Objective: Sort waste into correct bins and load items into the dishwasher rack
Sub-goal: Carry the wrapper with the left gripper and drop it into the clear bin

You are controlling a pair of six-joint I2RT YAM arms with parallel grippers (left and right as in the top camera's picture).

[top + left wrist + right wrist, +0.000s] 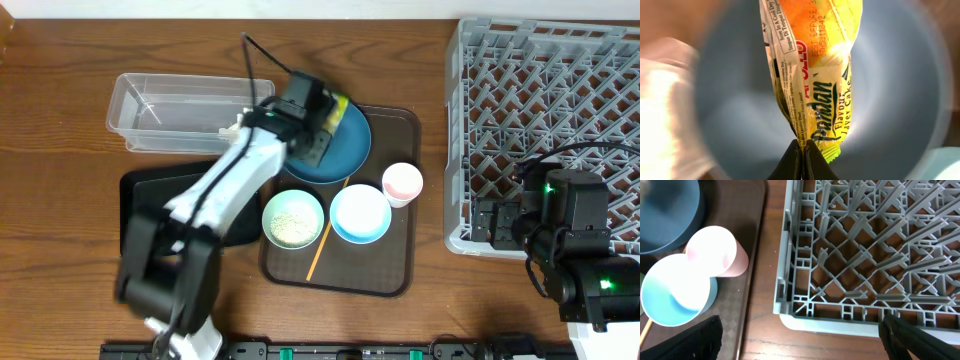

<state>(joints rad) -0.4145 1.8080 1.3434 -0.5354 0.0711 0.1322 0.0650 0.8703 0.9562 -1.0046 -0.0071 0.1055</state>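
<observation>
**Q:** How does the snack wrapper (815, 65) appear?
**A:** Orange above and yellow-green below. The left wrist view alone resolves the print "Pandan Flavour Layer Cake". The left pincer (802, 152) is clenched on its lower seam, over the dark blue plate (352, 152).

**Q:** And the right wrist view?
**A:** It shows the right pincer (800, 330) released and holding nothing, at the edge of the grey rack (865, 255), with the pinkish cup (715, 250) nearby

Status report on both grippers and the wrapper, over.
Left gripper shut on snack wrapper, over dark blue plate. Right gripper open, beside dishwasher rack. No obstruction seen.
</observation>
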